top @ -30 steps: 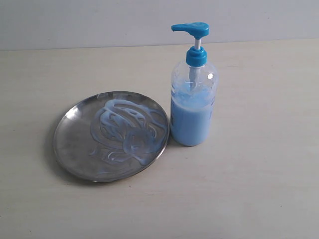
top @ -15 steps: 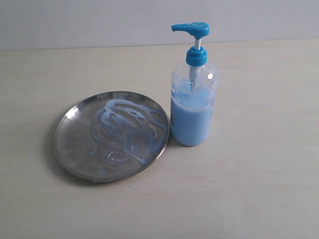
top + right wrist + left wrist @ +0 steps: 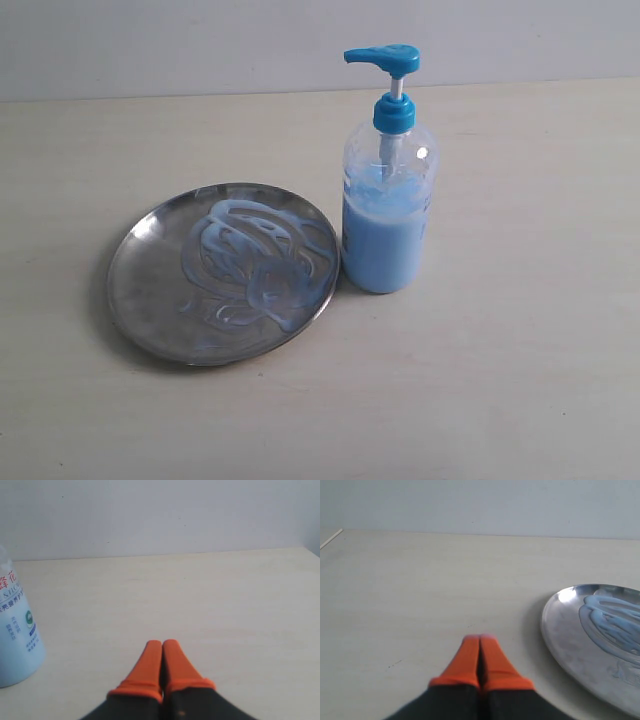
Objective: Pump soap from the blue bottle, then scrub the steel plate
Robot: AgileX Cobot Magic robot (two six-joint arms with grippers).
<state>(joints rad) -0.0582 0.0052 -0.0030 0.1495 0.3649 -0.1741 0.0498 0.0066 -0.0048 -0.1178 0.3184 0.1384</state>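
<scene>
Steel plate (image 3: 145,290) lies flat on the table (image 3: 520,380), left of centre in my exterior view, with soap (image 3: 255,265) swirled across its middle and right side. Just beside its right rim, the blue bottle (image 3: 385,230) stands upright, roughly half full. I read the left gripper (image 3: 480,639) as pressed together and empty, near the plate. The right gripper (image 3: 162,642) is likewise together and empty, near the bottle.

The left fingers (image 3: 465,662) and right fingers (image 3: 147,667) are seen as tapered orange tips mounted on black bodies.
</scene>
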